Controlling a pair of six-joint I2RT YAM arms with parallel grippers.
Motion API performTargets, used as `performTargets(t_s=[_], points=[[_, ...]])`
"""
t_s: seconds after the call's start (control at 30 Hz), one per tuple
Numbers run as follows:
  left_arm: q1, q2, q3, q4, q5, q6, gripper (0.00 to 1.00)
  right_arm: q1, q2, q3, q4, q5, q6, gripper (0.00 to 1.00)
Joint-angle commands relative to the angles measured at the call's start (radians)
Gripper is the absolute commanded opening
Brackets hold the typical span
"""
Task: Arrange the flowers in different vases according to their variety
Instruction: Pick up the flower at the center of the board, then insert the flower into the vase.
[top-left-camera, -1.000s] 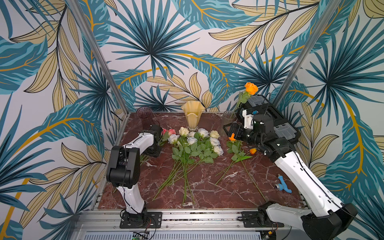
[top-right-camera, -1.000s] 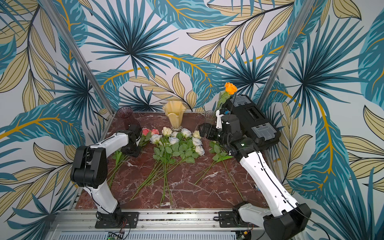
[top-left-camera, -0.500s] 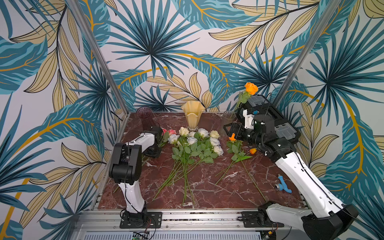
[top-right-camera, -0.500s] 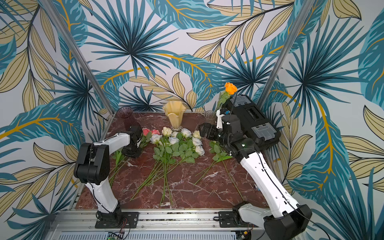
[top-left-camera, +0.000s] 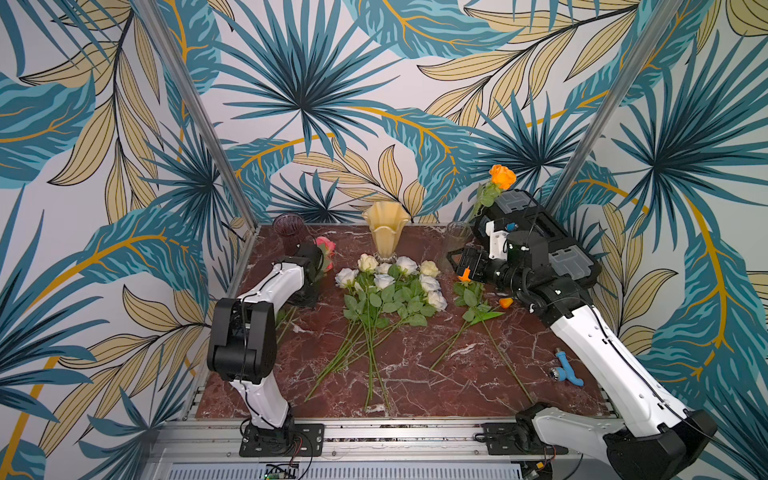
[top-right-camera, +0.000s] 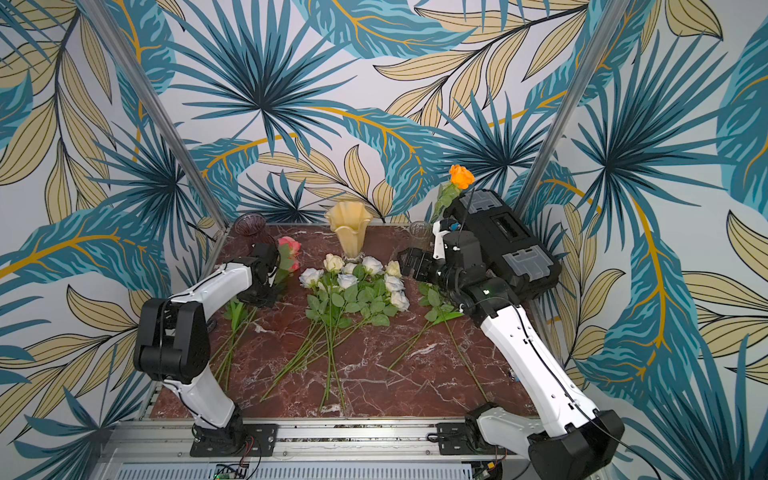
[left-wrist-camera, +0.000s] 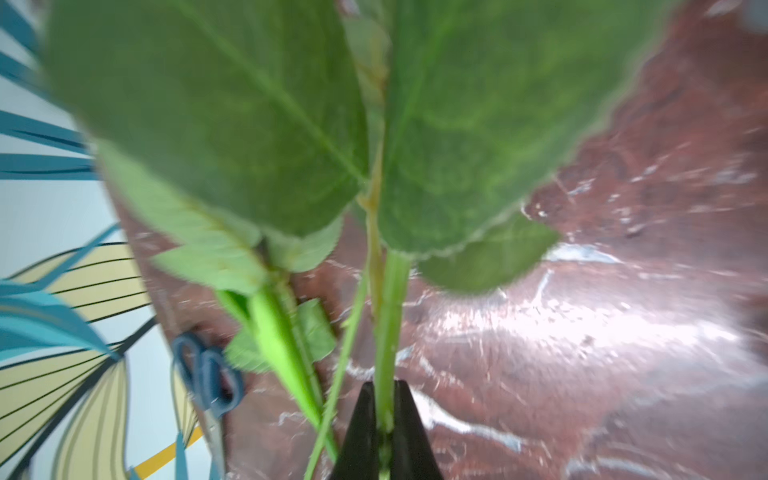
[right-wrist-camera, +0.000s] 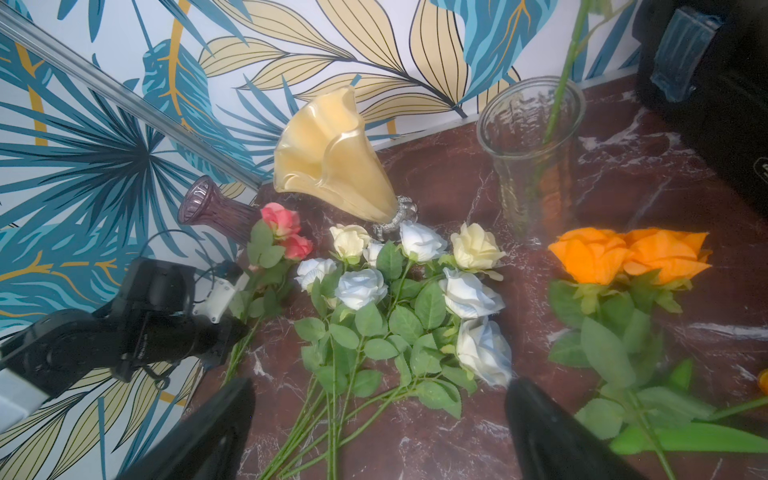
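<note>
Beside purple vase (top-left-camera: 289, 230), left tool (left-wrist-camera: 384, 399) clamped on rose stem (left-wrist-camera: 387, 316)

Left arm (top-left-camera: 274, 291): base at 7 o'clock in both top views, black elbow block raised above it, white forearm running out toward 1 o'clock, far end low down at about 10 o'clock. Left gripper (left-wrist-camera: 384, 415): jaws pinched tight on a green stem (left-wrist-camera: 388, 332), one black fingertip (left-wrist-camera: 361, 424) on each side of it; top views hide the jaws behind the arm's end.

Right arm (top-left-camera: 602, 357): base at 5 o'clock, long white link climbing toward 11 o'clock, black wrist (top-left-camera: 525, 253) folded over at about 2 o'clock. Right gripper (right-wrist-camera: 380, 386): nose facing 9 o'clock, jaws spread wide, empty
</note>
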Motion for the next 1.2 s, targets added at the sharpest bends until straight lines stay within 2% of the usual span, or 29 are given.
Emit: performTargets(t_s=[0.0,0.17,0.3,0.47,0.67,0.9,1.17], points=[[-0.030,-0.113,0.019,0.000,-0.014,-0.013,0.00,0.005,-0.012,-0.022,0.021,0.005,0.004,0.99],[-0.054,-0.251,0.036,0.036,0.028,-0.009,0.00,0.006,-0.010,-0.024,0.030,0.002,0.007,0.99],[-0.056,-0.367,0.073,0.120,0.129,0.010,0.00,0.005,-0.011,-0.028,0.037,-0.007,0.008,0.99],[-0.057,-0.459,0.140,0.319,0.271,0.013,0.00,0.005,-0.014,-0.053,0.071,-0.029,0.022,0.99],[-0.053,-0.391,0.333,0.474,0.372,-0.002,0.00,0.005,-0.018,-0.078,0.102,-0.029,0.032,0.99],[-0.043,-0.239,0.589,0.480,0.376,0.071,0.00,0.004,-0.037,-0.099,0.103,-0.017,0.037,0.99],[0.071,-0.189,0.653,0.519,0.361,0.063,0.00,0.006,-0.053,-0.107,0.087,0.005,0.036,0.99]])
